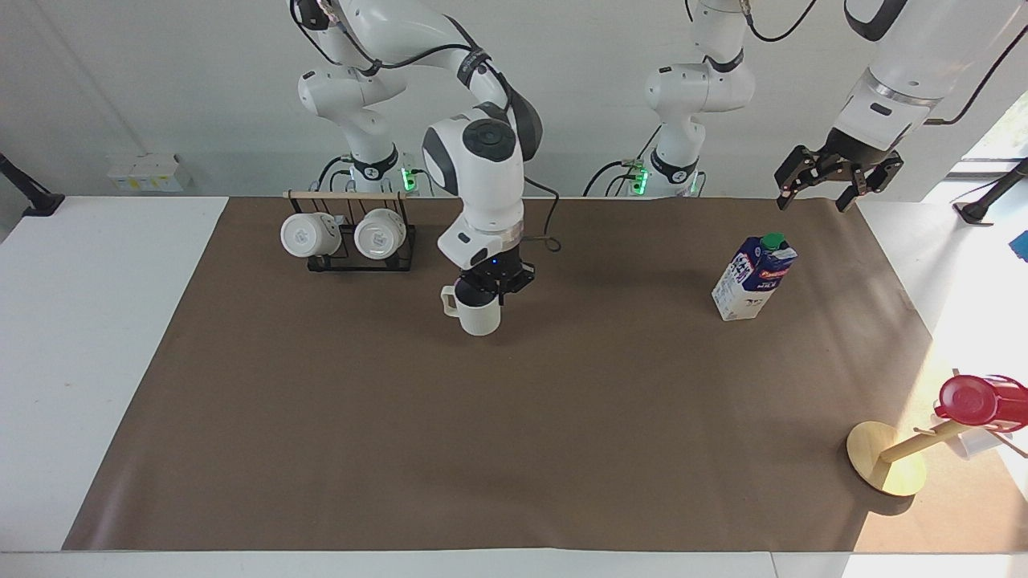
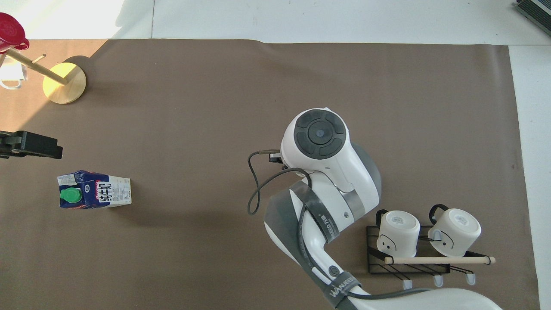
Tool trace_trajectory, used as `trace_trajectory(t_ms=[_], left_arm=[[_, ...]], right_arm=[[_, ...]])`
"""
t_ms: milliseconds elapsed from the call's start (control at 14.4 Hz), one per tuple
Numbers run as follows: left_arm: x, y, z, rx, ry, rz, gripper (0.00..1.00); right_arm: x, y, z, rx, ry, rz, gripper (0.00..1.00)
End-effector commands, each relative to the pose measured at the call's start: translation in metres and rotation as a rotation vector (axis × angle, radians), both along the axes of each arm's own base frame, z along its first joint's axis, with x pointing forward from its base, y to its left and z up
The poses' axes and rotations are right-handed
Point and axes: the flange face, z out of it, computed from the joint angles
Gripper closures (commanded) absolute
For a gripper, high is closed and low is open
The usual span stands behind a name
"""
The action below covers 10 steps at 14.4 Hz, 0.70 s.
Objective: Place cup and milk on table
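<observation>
Right arm bent downward, fingers (image 1: 491, 291) clenched on the cup (image 1: 475, 311) rim; left fingers (image 1: 835, 183) released, raised

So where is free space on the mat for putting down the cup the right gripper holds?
The right gripper holds the cream mug at the rim. The widest bare brown mat lies between mug, milk carton and wooden mug tree. It is crowded beside the black rack with two white mugs. The left gripper, open, hangs over the mat's edge.
</observation>
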Motion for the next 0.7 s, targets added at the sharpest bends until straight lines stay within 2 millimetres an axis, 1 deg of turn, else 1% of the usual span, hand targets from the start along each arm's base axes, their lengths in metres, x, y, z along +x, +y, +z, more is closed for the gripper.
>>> trace_trajectory(t_ms=[0, 70, 139, 279, 418, 488, 627], left_arm=[[-0.009, 0.001, -0.002, 0.008, 0.003, 0.006, 0.0], [-0.01, 0.001, -0.005, 0.008, 0.009, 0.006, 0.0], [-0.014, 0.002, -0.004, 0.008, 0.004, 0.006, 0.0], [-0.024, 0.002, -0.012, 0.01, 0.015, 0.01, 0.0], [-0.035, 0.002, -0.019, 0.01, 0.011, 0.009, 0.0], [-0.038, 0.002, -0.022, 0.012, 0.006, 0.008, 0.0], [-0.039, 0.003, -0.028, 0.011, 0.018, 0.005, 0.0]], right_arm=[[0.007, 0.036, -0.018, -0.02, -0.006, -0.054, 1.0], [0.005, 0.043, -0.028, -0.022, -0.004, -0.071, 1.0], [-0.002, 0.059, -0.035, -0.024, -0.002, -0.053, 1.0], [-0.004, 0.079, -0.041, -0.016, -0.007, -0.04, 1.0], [-0.014, 0.102, -0.047, -0.016, -0.008, -0.02, 1.0], [-0.016, 0.107, -0.05, -0.016, -0.009, -0.012, 1.0], [-0.015, 0.109, -0.051, -0.014, -0.015, -0.007, 1.0]])
